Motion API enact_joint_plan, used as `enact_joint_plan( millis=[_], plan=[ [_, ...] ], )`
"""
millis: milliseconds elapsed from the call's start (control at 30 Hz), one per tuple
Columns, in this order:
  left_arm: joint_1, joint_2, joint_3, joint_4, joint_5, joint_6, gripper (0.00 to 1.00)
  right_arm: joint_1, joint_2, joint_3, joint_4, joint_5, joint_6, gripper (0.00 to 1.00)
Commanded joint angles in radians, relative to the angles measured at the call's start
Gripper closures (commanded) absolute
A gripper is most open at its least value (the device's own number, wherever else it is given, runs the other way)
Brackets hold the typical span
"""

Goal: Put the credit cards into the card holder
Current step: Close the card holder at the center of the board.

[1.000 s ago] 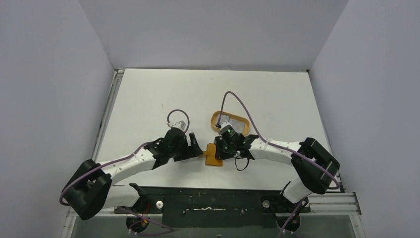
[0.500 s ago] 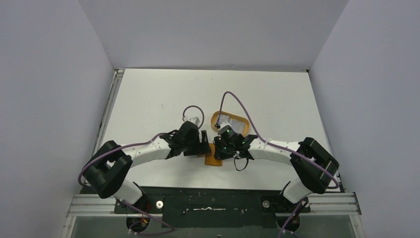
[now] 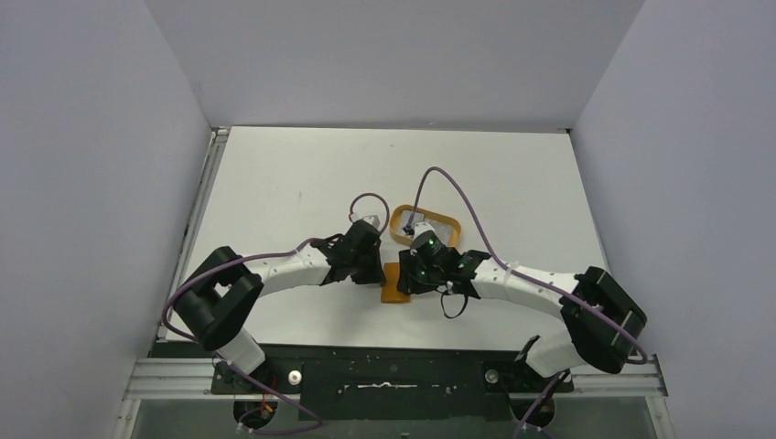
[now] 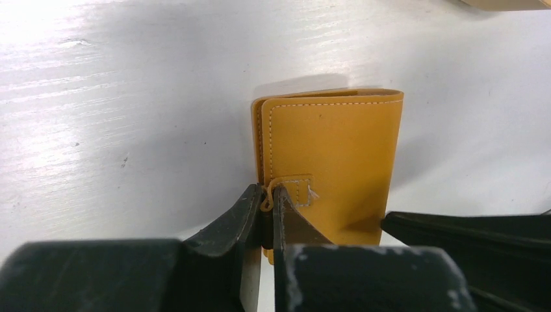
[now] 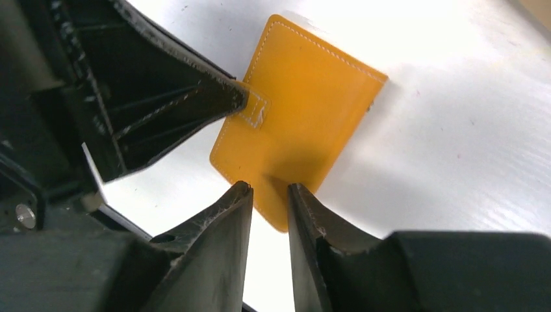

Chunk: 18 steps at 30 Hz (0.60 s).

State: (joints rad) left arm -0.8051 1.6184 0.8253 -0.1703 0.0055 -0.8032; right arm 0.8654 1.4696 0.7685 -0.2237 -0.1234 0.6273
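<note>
The card holder (image 3: 394, 285) lies closed and flat on the white table between my two grippers; it is a tan-orange wallet (image 4: 331, 149) with a stitched tab. My left gripper (image 4: 271, 192) is shut on that closure tab at the wallet's left edge. My right gripper (image 5: 269, 188) stands over the wallet's (image 5: 299, 104) near corner, its jaws narrowly open with nothing pinched between them. The left fingers (image 5: 195, 104) show at the tab in the right wrist view. The credit cards (image 3: 426, 222) are a pale patch inside the orange oval tray (image 3: 397, 229), just behind the grippers.
The oval tray sits right behind the right wrist, and a purple cable (image 3: 458, 197) arcs over it. Both forearms meet at the table's middle front. The black base rail (image 3: 384, 370) runs along the near edge. Grey walls close in the left, right and back.
My left arm swung right to the wallet, and its gripper went from wide open to shut on the tab. The right jaws parted slightly.
</note>
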Motion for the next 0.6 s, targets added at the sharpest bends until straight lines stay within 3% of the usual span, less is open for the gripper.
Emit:
enact_joint_plan(
  millis=[0,233,567],
  plan=[
    [0.004,0.031,-0.013,-0.082,-0.075,0.002,1.00,-0.014,-0.110,-0.055,0.009,0.032,0.051,0.69],
    [0.007,0.057,-0.026,-0.069,-0.081,-0.015,1.00,-0.133,-0.152,-0.195,0.199,-0.097,0.184,0.50],
    [0.014,0.072,-0.055,-0.057,-0.105,-0.061,1.00,-0.178,-0.066,-0.331,0.556,-0.230,0.386,0.45]
  ],
)
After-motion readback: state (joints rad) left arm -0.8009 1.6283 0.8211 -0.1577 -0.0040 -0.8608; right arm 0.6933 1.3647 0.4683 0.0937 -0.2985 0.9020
